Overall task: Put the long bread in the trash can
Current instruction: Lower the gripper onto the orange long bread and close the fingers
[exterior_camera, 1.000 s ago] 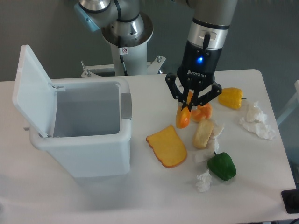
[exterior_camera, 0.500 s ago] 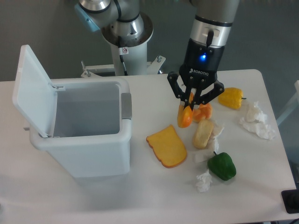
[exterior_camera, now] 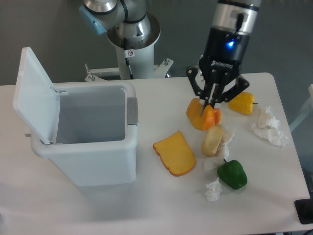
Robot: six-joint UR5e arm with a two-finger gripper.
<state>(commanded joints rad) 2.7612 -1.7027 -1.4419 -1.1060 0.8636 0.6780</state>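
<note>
The long bread (exterior_camera: 195, 111), a glossy orange-brown loaf, hangs tilted well above the table at centre right, its lower end appearing close to the round orange bun (exterior_camera: 214, 118). My gripper (exterior_camera: 209, 104) points down over it with the fingers drawn together on the loaf's upper right end. The loaf sticks out to the left of the fingertips. The trash can (exterior_camera: 131, 147), a big white bin, stands on the left side of the table. Its lid (exterior_camera: 30, 93) is swung up and open, and the inside looks empty.
A flat yellow-orange bread slice (exterior_camera: 174, 153) lies between bin and gripper. A pale roll (exterior_camera: 212, 141), green pepper (exterior_camera: 232, 174), yellow pepper (exterior_camera: 242, 103) and crumpled tissues (exterior_camera: 268, 125) crowd the right side. The arm's base (exterior_camera: 131, 36) stands behind the table.
My gripper has risen and shifted right, away from the bin. The long bread came up with it and has swung out to the left of the fingertips.
</note>
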